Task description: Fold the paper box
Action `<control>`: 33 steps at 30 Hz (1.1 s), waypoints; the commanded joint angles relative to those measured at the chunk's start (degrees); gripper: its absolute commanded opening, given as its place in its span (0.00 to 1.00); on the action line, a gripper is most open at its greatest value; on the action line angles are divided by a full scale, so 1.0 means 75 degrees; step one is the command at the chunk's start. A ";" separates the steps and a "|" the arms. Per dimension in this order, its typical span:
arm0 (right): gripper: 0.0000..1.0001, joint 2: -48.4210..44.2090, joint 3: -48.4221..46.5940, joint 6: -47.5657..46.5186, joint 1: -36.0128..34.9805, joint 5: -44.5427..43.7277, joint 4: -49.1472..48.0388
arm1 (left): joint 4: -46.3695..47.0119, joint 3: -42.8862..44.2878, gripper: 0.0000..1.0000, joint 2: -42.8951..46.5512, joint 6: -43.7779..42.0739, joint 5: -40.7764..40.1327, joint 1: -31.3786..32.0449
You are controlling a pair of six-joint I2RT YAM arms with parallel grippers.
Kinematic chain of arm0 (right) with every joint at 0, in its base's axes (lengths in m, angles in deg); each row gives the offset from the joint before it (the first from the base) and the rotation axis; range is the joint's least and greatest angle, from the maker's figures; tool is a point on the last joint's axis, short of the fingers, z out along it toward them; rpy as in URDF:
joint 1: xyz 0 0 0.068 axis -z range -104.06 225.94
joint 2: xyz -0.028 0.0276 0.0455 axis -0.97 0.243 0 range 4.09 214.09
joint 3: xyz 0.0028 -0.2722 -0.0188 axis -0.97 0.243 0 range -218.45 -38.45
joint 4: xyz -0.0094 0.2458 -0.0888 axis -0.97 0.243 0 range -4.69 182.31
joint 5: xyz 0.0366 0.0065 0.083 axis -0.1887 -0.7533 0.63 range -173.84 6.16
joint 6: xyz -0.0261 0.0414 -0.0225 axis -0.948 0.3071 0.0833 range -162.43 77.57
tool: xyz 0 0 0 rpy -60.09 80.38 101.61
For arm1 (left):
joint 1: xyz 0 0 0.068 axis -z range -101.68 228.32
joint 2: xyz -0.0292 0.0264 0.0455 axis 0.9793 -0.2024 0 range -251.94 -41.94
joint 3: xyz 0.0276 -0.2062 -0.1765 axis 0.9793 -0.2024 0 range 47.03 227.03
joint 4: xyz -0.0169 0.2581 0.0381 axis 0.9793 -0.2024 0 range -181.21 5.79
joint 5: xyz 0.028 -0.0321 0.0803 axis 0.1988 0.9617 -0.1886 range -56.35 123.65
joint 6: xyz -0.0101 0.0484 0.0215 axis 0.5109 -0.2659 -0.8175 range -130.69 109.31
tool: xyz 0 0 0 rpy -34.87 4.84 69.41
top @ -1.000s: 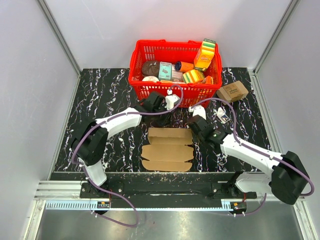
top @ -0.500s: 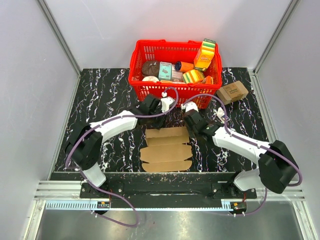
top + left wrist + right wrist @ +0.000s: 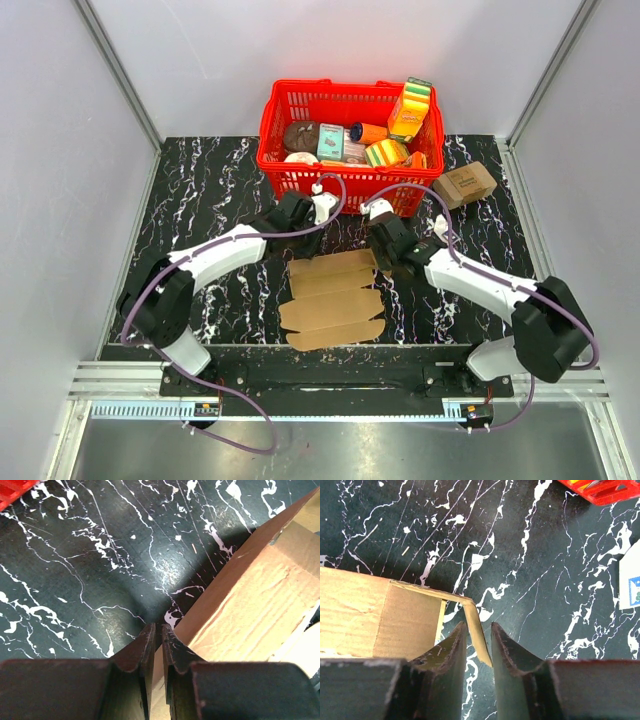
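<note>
The paper box (image 3: 330, 305) lies mostly flat on the black marble table, a brown die-cut sheet with flaps, its far edge raised a little. My left gripper (image 3: 300, 243) is at its far left corner. In the left wrist view the left gripper (image 3: 158, 626) is shut on the edge of the box's cardboard (image 3: 250, 605). My right gripper (image 3: 385, 258) is at the far right corner. In the right wrist view the right gripper (image 3: 477, 624) is slightly open; a bent side flap (image 3: 479, 640) of the box (image 3: 365, 610) slants across the narrow gap.
A red basket (image 3: 268, 130) full of groceries stands just behind both grippers; its corner shows in the left wrist view (image 3: 15, 492) and the right wrist view (image 3: 600, 490). A small printed brown carton (image 3: 465, 183) sits at the right. White walls enclose the table.
Both grippers came in to the box's far corners. The box slid left and turned a little, its left side now nearer to me.
</note>
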 commanded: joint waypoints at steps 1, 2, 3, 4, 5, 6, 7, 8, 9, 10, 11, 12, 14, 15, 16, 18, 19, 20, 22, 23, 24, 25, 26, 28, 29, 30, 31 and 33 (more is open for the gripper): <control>0.34 -0.0520 -0.0432 0.0101 0.0125 0.0085 -0.0067 | 0.0120 -0.0040 0.15 0.0460 0.0167 -0.0428 -0.0116; 0.35 -0.0649 -0.0467 0.0160 0.0137 0.0062 0.0026 | 0.0097 -0.0028 0.15 0.0495 0.0178 -0.0498 -0.0150; 0.36 -0.0790 -0.0502 0.0230 0.0137 0.0084 0.0120 | 0.0097 -0.0028 0.16 0.0542 0.0179 -0.0534 -0.0162; 0.36 -0.0942 -0.0538 0.0300 0.0149 0.0120 0.0190 | 0.0085 -0.0005 0.16 0.0589 0.0167 -0.0581 -0.0174; 0.37 -0.1118 -0.0561 0.0382 0.0149 0.0213 0.0261 | 0.0073 0.0030 0.17 0.0624 0.0167 -0.0628 -0.0197; 0.37 -0.1293 -0.0561 0.0499 0.0149 0.0353 0.0285 | 0.0039 0.0066 0.18 0.0694 0.0155 -0.0686 -0.0209; 0.37 -0.1458 -0.0561 0.0604 0.0149 0.0505 0.0343 | 0.0003 0.0077 0.18 0.0718 0.0167 -0.0733 -0.0209; 0.37 -0.1633 -0.0538 0.0779 0.0149 0.0657 0.0367 | -0.0020 0.0136 0.19 0.0776 0.0144 -0.0768 -0.0209; 0.36 -0.1774 -0.0503 0.0967 0.0137 0.0821 0.0413 | -0.0032 0.0148 0.20 0.0846 0.0143 -0.0780 -0.0209; 0.35 -0.1903 -0.0456 0.1178 0.0137 0.1020 0.0425 | -0.0032 0.0148 0.19 0.0917 0.0155 -0.0769 -0.0209; 0.33 -0.2032 -0.0386 0.1435 0.0137 0.1254 0.0425 | 0.0003 0.0148 0.19 0.0999 0.0178 -0.0757 -0.0209; 0.32 -0.2126 -0.0281 0.1623 0.0149 0.1500 0.0379 | 0.0084 0.0090 0.20 0.1127 0.0190 -0.0711 -0.0221; 0.28 -0.2244 -0.0059 0.2068 0.0149 0.1900 0.0274 | 0.0458 -0.0155 0.20 0.1490 0.0237 -0.0535 -0.0209; 0.25 -0.2279 0.0059 0.2233 0.0149 0.1948 0.0203 | 0.0681 -0.0366 0.20 0.1724 0.0295 -0.0453 -0.0209; 0.23 -0.2279 0.0222 0.2466 0.0149 0.1925 0.0156 | 0.0984 -0.0611 0.20 0.1946 0.0342 -0.0313 -0.0209; 0.19 -0.2198 0.0399 0.2737 0.0149 0.1715 0.0156 | 0.1442 -0.1056 0.20 0.2438 0.0471 -0.0125 -0.0209; 0.16 -0.2139 0.0458 0.2808 0.0149 0.1598 0.0156 | 0.1630 -0.1210 0.20 0.2580 0.0530 -0.0055 -0.0198; 0.15 -0.2034 0.0505 0.2855 0.0149 0.1573 0.0144 | 0.1736 -0.1316 0.18 0.2640 0.0553 0.0004 -0.0209; 0.11 -0.1859 0.0575 0.2891 0.0149 0.1445 0.0028 | 0.1843 -0.1434 0.15 0.2652 0.0577 0.0017 -0.0151; 0.10 -0.1776 0.0587 0.2925 0.0137 0.1305 -0.0031 | 0.1855 -0.1446 0.14 0.2617 0.0577 -0.0007 -0.0139; 0.09 -0.1694 0.0599 0.2937 0.0149 0.1187 -0.0078 | 0.1843 -0.1469 0.13 0.2582 0.0577 -0.0019 -0.0128; 0.08 -0.1636 0.0587 0.2938 0.0149 0.1105 -0.0113 | 0.1843 -0.1469 0.11 0.2535 0.0589 -0.0030 -0.0127; 0.07 -0.1565 0.0564 0.2926 0.0137 0.1046 -0.0148 | 0.1866 -0.1481 0.10 0.2500 0.0600 -0.0019 -0.0116; 0.07 -0.1530 0.0517 0.2891 0.0149 0.0987 -0.0219 | 0.1948 -0.1504 0.08 0.2488 0.0612 0.0004 -0.0104; 0.07 -0.1506 0.0517 0.2856 0.0160 0.0964 -0.0231 | 0.1960 -0.1516 0.07 0.2476 0.0612 -0.0007 -0.0092; 0.06 -0.1518 0.0494 0.2855 0.0161 0.0929 -0.0254 | 0.1960 -0.1528 0.06 0.2453 0.0612 0.0005 -0.0081; 0.07 -0.1506 0.0505 0.2821 0.0161 0.0882 -0.0277 | 0.1972 -0.1516 0.04 0.2418 0.0612 0.0016 -0.0069; 0.06 -0.1494 0.0458 0.2785 0.0149 0.0730 -0.0278 | 0.1972 -0.1563 0.02 0.2359 0.0624 0.0040 -0.0022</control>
